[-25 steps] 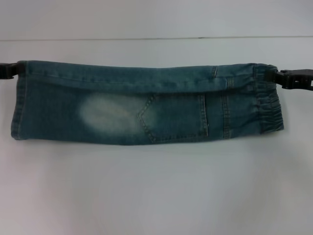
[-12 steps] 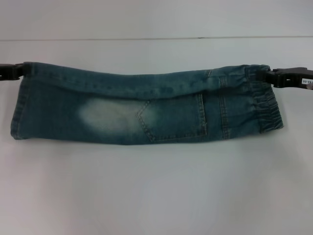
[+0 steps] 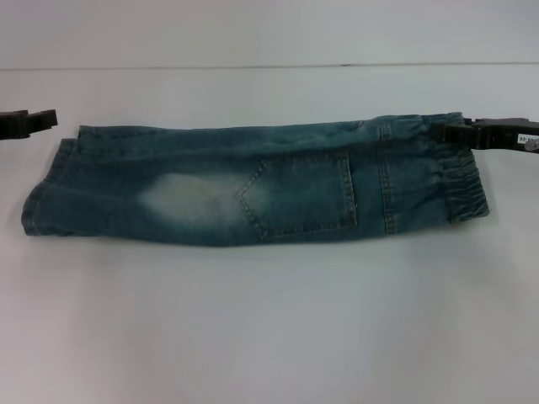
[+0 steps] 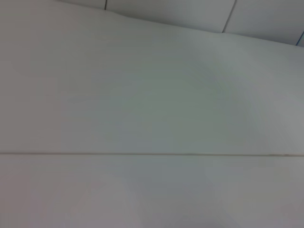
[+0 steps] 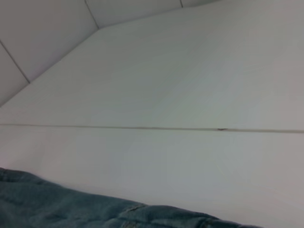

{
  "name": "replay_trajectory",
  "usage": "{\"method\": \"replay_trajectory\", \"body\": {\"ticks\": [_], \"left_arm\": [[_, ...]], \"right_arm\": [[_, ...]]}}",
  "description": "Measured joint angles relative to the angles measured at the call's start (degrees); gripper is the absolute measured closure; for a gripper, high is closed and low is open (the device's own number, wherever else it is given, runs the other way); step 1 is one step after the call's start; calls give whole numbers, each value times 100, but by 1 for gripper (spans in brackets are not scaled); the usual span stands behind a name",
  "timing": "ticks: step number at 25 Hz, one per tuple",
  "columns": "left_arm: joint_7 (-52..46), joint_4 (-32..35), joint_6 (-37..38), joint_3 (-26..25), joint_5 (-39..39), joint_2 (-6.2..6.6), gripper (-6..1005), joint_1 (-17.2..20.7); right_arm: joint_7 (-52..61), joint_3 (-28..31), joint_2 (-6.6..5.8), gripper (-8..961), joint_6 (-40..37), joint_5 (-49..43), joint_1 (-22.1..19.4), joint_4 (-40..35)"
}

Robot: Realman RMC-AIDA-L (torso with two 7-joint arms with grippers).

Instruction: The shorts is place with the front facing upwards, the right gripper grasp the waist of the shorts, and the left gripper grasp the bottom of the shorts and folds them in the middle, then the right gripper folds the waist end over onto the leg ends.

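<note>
Left gripper [image 3: 38, 119] since released leg ends [image 3: 50, 189], now clear at far left, jaws' gap unclear. Right gripper [image 3: 459, 135] now letting go of waist end [image 3: 459, 181]. You proceed: fold waist leftward over shorts [image 3: 253, 185].

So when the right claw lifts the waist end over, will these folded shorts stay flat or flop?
Probably flop: the layers already lie slightly offset at the leg ends, which the left claw isn't touching. The right claw is letting go of one waistband corner, so the gathered waist may droop unevenly.

Bare white lab tabletop [image 3: 269, 320], panelled wall [image 4: 166, 14]
</note>
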Motion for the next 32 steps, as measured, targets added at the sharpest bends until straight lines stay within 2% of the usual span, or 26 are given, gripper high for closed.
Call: {"method": "replay_trajectory", "body": {"ticks": [4, 6, 11, 19, 22, 24, 25, 32], "left_arm": [[0, -2, 43, -4, -5, -9, 542, 14], [14, 8, 121, -21, -89, -15, 456, 39], [483, 63, 860, -75, -963, 1, 261, 278], [1143, 78, 1958, -138, -1323, 11, 61, 461], [1440, 24, 2555, -108, -1338, -11, 61, 466], [1517, 6, 2689, -88, -1338, -16, 61, 466], [1724, -69, 3004, 40, -1327, -25, 61, 464], [1918, -100, 3434, 958, -1273, -107, 61, 444]], "right_arm": [[274, -221, -54, 477, 12, -2, -7, -13], [426, -355, -87, 270, -14, -2, -11, -63], [839, -744, -277, 159, -213, -2, -17, -191], [1614, -775, -454, 160, -992, -32, -118, -976], [2039, -780, -553, 161, -1245, -252, -87, -1216], [2387, -782, -598, 160, -1444, -593, 3, -1419], [2541, -782, -611, 160, -1540, -786, 54, -1517], [3208, -789, -604, 167, -2470, -1992, 416, -1996]]}}
